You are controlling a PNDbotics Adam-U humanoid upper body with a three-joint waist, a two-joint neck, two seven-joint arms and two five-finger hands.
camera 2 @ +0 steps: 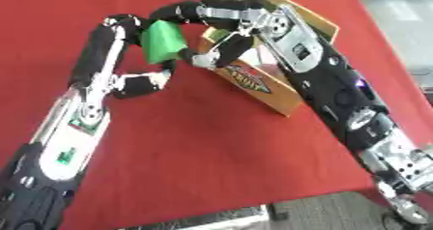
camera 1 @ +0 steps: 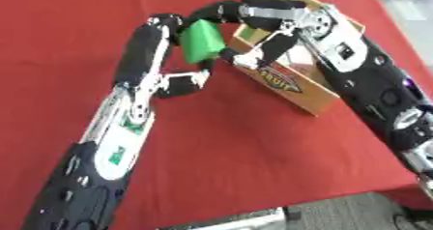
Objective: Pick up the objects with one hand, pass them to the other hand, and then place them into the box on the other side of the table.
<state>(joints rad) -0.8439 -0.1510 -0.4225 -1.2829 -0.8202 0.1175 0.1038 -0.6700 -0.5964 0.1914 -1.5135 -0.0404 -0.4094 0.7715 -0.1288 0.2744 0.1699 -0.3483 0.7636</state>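
A green block (camera 1: 201, 41) hangs above the red table (camera 1: 253, 151), just beside the cardboard box (camera 1: 314, 98), gripped by one hand: the left hand (camera 1: 169, 55) curls fingers and thumb around it while the right hand (camera 1: 262, 28) hovers open near it. If one hand releases before the other holds securely, the block may drop outside the box.
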